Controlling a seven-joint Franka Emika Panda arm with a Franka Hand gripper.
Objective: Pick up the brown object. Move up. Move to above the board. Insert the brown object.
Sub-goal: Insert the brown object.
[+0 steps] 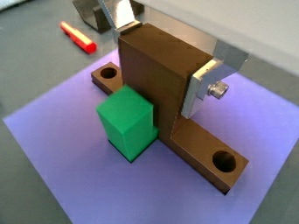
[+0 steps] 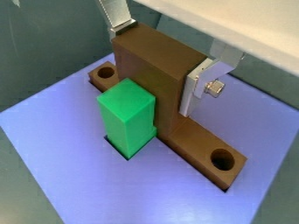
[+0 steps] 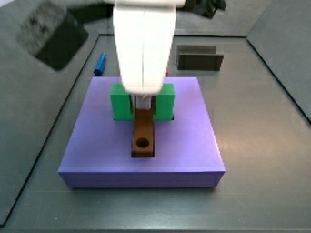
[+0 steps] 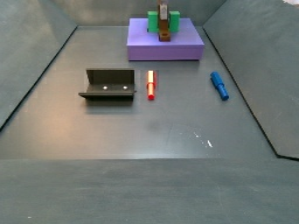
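Note:
The brown object (image 1: 158, 79) lies in the groove of the purple-blue board (image 1: 70, 166), its short crosspiece standing upright and its long bar flat with round holes at both ends. The green block (image 1: 126, 122) stands right against it. My gripper (image 1: 162, 61) comes down from above, with one silver finger (image 1: 201, 87) flat on one side of the upright part and the other finger (image 1: 121, 22) on the opposite side; both touch it. Both wrist views show this, with the gripper (image 2: 160, 61) on the brown object (image 2: 158, 87). In a side view the arm covers the brown object's (image 3: 145, 136) top.
The board (image 4: 187, 45) sits at the far end of the grey floor. The dark fixture (image 4: 108, 85), a red marker (image 4: 151, 84) and a blue marker (image 4: 219, 85) lie on the floor in front of it. Grey walls enclose the floor.

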